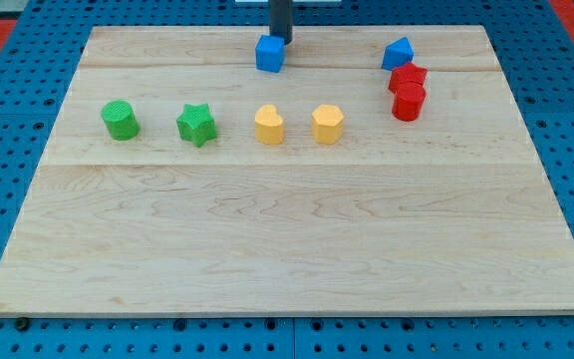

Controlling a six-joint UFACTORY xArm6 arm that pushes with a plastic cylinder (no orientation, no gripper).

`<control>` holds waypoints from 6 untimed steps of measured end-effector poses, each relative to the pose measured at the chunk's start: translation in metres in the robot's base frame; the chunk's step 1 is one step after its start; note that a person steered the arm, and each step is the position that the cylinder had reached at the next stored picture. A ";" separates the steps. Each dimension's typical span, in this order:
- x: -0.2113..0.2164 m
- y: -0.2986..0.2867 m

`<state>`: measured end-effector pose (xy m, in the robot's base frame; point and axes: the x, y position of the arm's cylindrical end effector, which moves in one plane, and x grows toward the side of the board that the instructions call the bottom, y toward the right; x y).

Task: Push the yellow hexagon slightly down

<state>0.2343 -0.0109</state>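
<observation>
The yellow hexagon (328, 124) sits on the wooden board (287, 239) a little right of centre in the upper half. A second yellow block (269, 126), rounded with a notch, lies just to its left. My tip (282, 40) is at the view's top, touching or just behind the upper right of a blue cube (270, 54). The tip is well above and to the left of the yellow hexagon, apart from it.
A green cylinder (121, 120) and a green star (196, 125) lie in the same row at the left. A blue triangular block (398, 53) sits at the upper right, with two red blocks (408, 77) (408, 102) just below it.
</observation>
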 end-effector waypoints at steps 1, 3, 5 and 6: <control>0.023 -0.002; 0.101 0.040; 0.193 0.073; 0.193 0.064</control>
